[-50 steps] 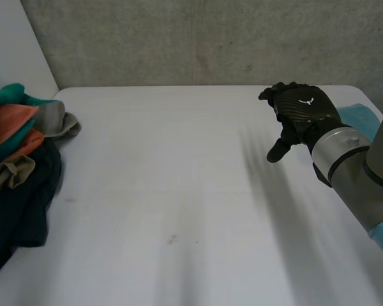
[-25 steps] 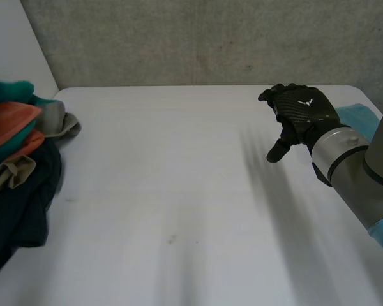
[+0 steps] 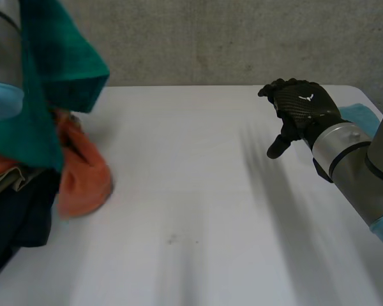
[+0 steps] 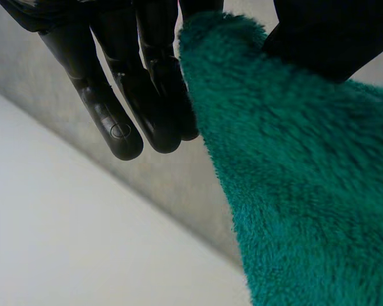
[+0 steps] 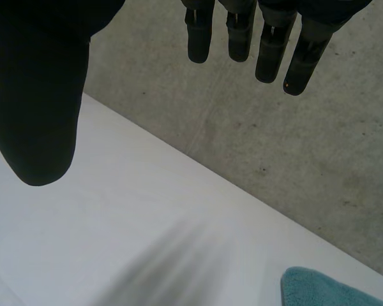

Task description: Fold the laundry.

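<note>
Left wrist view, left hand (image 4: 124, 95): straight fingers on one side and the thumb on the other, with the green towel (image 4: 293, 191) pinched between them close to its edge.
Green towel: held clear above the bench (image 3: 198, 191), hanging beside the left arm (image 3: 3, 57) at about 10 o'clock in the head view.
Feel: thick fleecy pile, soft and limp (it should sag wherever nothing holds it). I judge it light and in no way fragile.
Grip: the nap should give the fingers good purchase, so slipping looks unlikely. Bunching is the likelier trouble, since the cloth has no stiffness.
Where to hold: a corner, or the edge right beside one. A second hold on the neighbouring corner would let it hang square. Which part of the edge the left hand has now, I cannot tell.
Laundry pile (image 3: 25, 191): at 9 o'clock, below the towel. An orange cloth (image 3: 83, 178) lies toward the bench's middle, with dark garments (image 3: 19, 220) at 8 o'clock.
Right hand (image 3: 300, 111): at 2 o'clock, above the bench, fingers straight and apart from the thumb, holding nothing.
Light-blue towel (image 3: 360, 118): at 3 o'clock by the bench's edge, just beyond the right hand.
Bench middle: bare, with room to spread the towel flat.
</note>
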Motion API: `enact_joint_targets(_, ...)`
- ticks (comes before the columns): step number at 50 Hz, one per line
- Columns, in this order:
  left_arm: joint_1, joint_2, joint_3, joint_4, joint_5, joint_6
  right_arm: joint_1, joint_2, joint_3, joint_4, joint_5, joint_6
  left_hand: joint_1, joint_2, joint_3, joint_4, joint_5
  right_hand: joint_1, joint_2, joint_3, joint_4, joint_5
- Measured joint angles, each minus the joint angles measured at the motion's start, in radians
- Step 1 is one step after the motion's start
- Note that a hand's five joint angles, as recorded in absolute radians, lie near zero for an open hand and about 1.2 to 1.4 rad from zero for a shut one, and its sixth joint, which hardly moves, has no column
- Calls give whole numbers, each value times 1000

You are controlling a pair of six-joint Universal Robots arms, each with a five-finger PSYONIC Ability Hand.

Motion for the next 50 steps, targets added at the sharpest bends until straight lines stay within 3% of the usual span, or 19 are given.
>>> enact_joint_targets(7, -172, 22, -12, 58, 39, -70, -3, -2, -7, 0, 2, 1, 0, 0, 0, 0, 0, 0, 0, 0, 0, 0)
enact_joint_targets(14, -424, -53, -67, 81, 73, -109, -30, -7, -16, 1, 9, 2, 0, 0, 0, 0, 0, 0, 0, 0, 0, 0)
enact_joint_targets(23, -545, -153, -176, 66, 119, -217, -119, -11, -34, 3, 13, 4, 0, 0, 0, 3, 0, 0, 0, 0, 0, 0)
enact_joint_targets(24, -556, -169, -193, 63, 123, -227, -127, -10, -37, 4, 13, 4, -270, -274, -271, -272, -253, 0, 0, 0, 0, 0)
enact_joint_targets(28, -584, -205, -257, 55, 131, -245, -156, -10, -50, 5, 11, 3, -771, -806, -798, -813, -773, 0, 0, 0, 0, 0)
enact_joint_targets(31, -576, -208, -290, 49, 132, -246, -170, -9, -59, 7, 9, 3, -909, -981, -975, -984, -929, 0, 0, 0, 0, 0)
enact_joint_targets(36, -531, -174, -321, 29, 131, -244, -178, -8, -70, 13, 4, 1, -910, -991, -982, -992, -930, 0, 0, 0, 0, 0)
enact_joint_targets(44, -314, -69, -348, -39, 132, -244, -155, -6, -83, 125, -64, -99, -910, -991, -982, -992, -930, 0, 0, 0, 0, 0)
enact_joint_targets(50, -135, -71, -328, -62, 141, -241, -69, 26, -53, 269, -180, -204, -910, -991, -982, -992, -930, 0, 0, 0, 0, 0)
